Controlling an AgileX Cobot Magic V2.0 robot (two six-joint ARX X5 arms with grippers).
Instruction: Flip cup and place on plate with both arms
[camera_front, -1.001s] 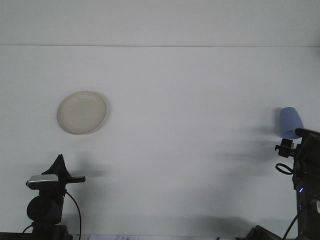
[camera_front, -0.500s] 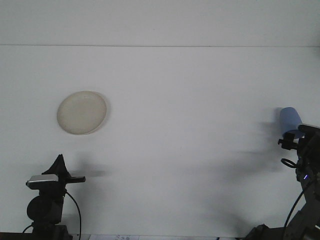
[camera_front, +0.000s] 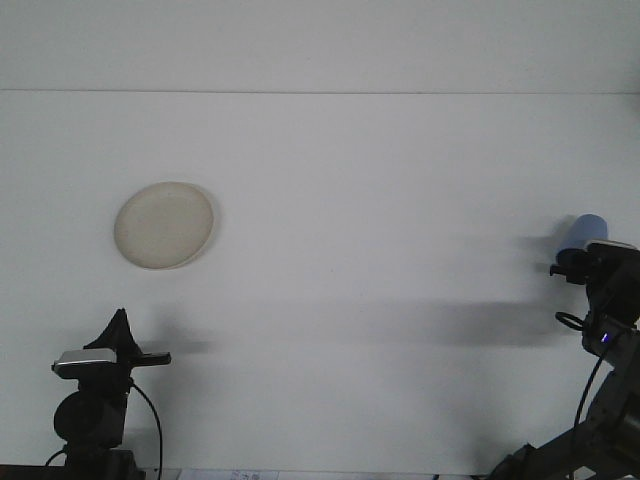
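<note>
A round cream plate (camera_front: 163, 224) lies flat on the white table at the left. At the far right a blue cup (camera_front: 586, 229) lies on its side on the table, its lower part hidden behind the black wrist. My right gripper (camera_front: 577, 263) is shut on this cup, and the arm reaches in from the lower right corner. My left gripper (camera_front: 120, 322) stands low at the bottom left, its black fingers meeting in a point with nothing between them, well short of the plate.
The white table (camera_front: 360, 200) runs back to a pale wall edge near the top. Cables hang from both arm bases at the bottom corners. Soft arm shadows fall across the table's middle band.
My right arm has come down and shifted slightly right, closing on the blue cup; the cup now lies at a different angle. The left arm and plate have not moved.
</note>
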